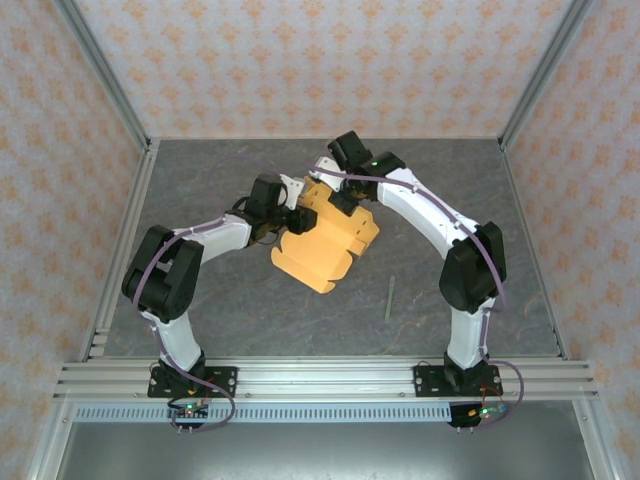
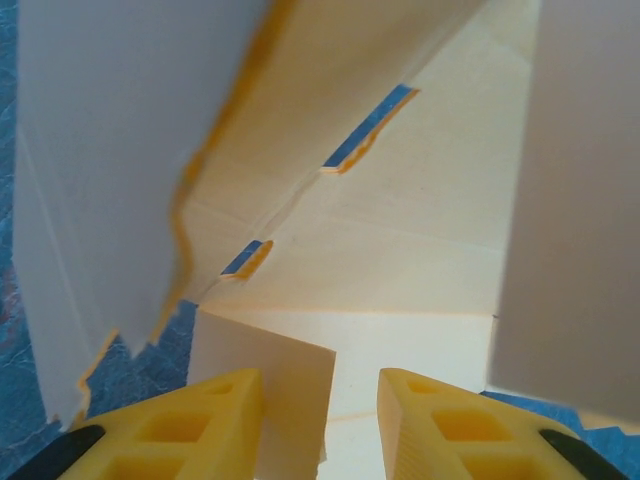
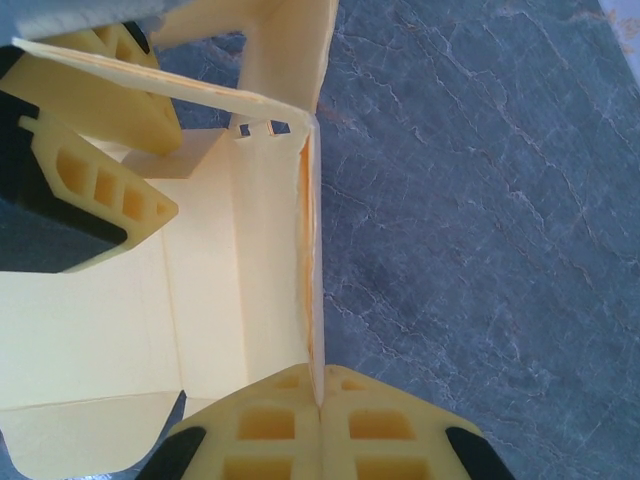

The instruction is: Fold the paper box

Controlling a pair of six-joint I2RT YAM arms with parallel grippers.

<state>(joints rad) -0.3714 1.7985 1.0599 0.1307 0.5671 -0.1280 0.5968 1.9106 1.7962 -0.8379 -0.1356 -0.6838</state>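
While the right gripper (image 3: 320, 385) pinches one wall of the half-folded box (image 1: 322, 245) at the middle of the table (image 1: 240, 310), the left gripper (image 2: 320, 385) stands parted around a flap (image 2: 275, 375), not clamping it.

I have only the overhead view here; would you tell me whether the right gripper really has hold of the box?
Observer: Yes. In the right wrist view the right gripper is shut on a thin upright wall of the paper box, with the card pinched between its fingertips.
Operator: Thank you. And how does the left gripper stand?
Observer: In the left wrist view the left gripper is open. A small flap stands between its fingers, against one of them and clear of the other.
Operator: Is anything cut into the inside of the box?
Observer: Yes, two narrow slots lie along a crease inside it.
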